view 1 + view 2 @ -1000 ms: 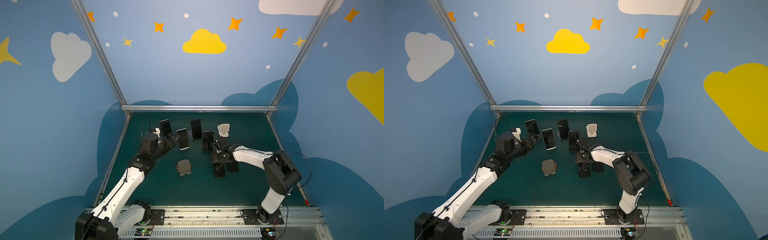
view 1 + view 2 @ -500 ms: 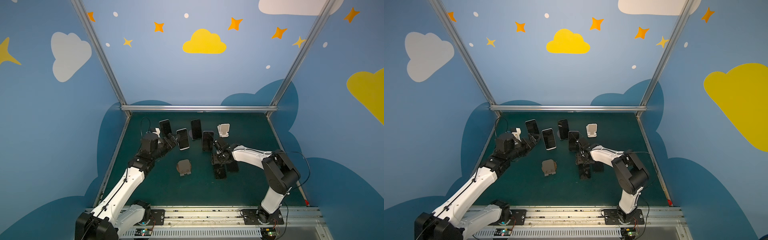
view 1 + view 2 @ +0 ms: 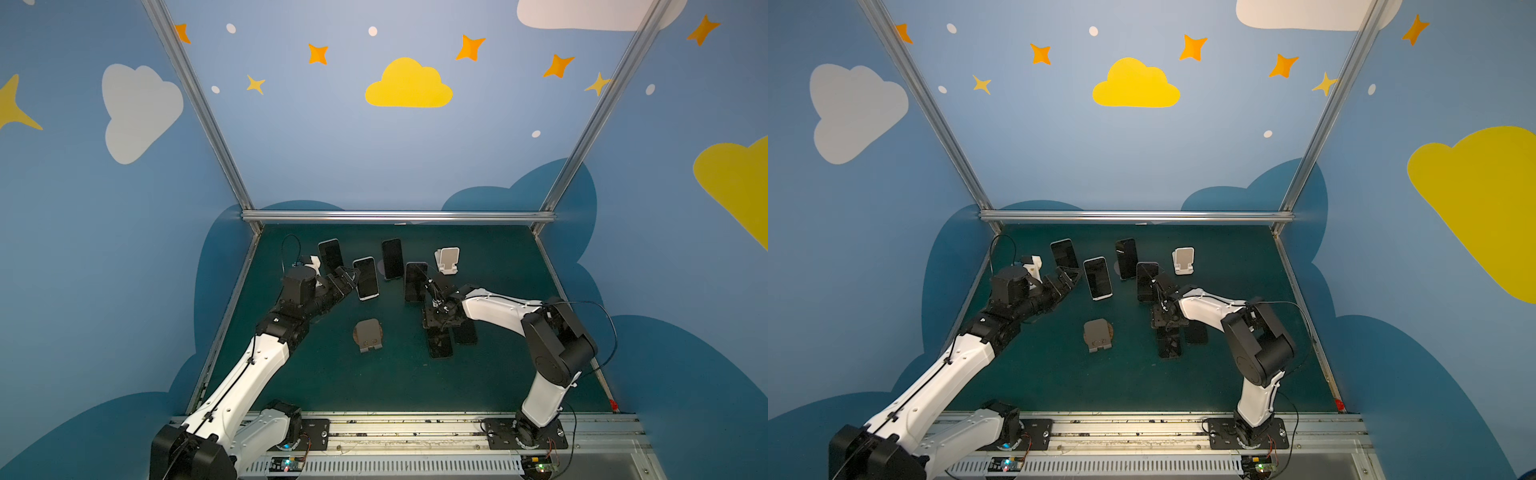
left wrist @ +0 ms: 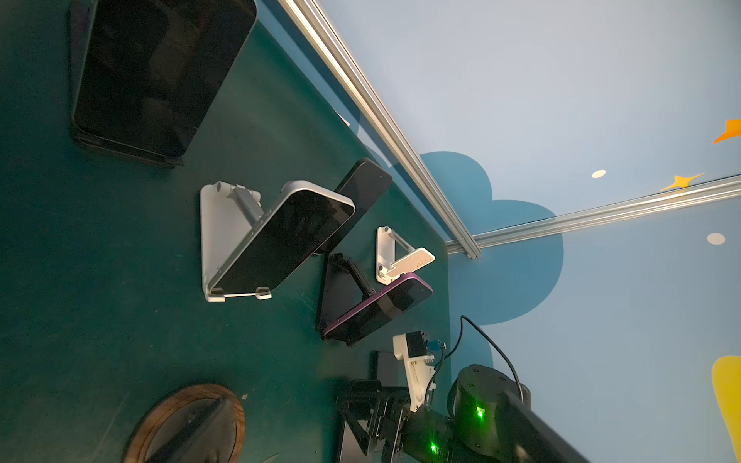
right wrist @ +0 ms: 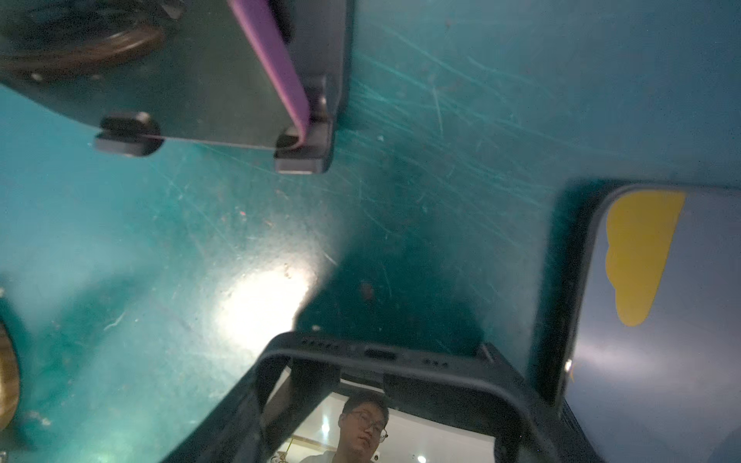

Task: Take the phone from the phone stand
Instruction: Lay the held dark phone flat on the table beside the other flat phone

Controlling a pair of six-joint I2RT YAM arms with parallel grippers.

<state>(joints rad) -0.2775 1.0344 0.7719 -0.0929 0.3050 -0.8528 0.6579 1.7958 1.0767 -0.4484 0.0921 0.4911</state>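
Little is altered since a second ago: both arms are found almost where they were. Over the green table (image 3: 332, 382) the left gripper (image 3: 348, 277) is spread fully open and empty, just beside the silver-edged phone (image 3: 366, 279). That phone is propped tilted, screen dark, on its white stand (image 4: 218, 240). The right gripper (image 3: 436, 309) is held low over a flat black-cased phone (image 3: 440, 348) — whether it is gripped cannot be told.
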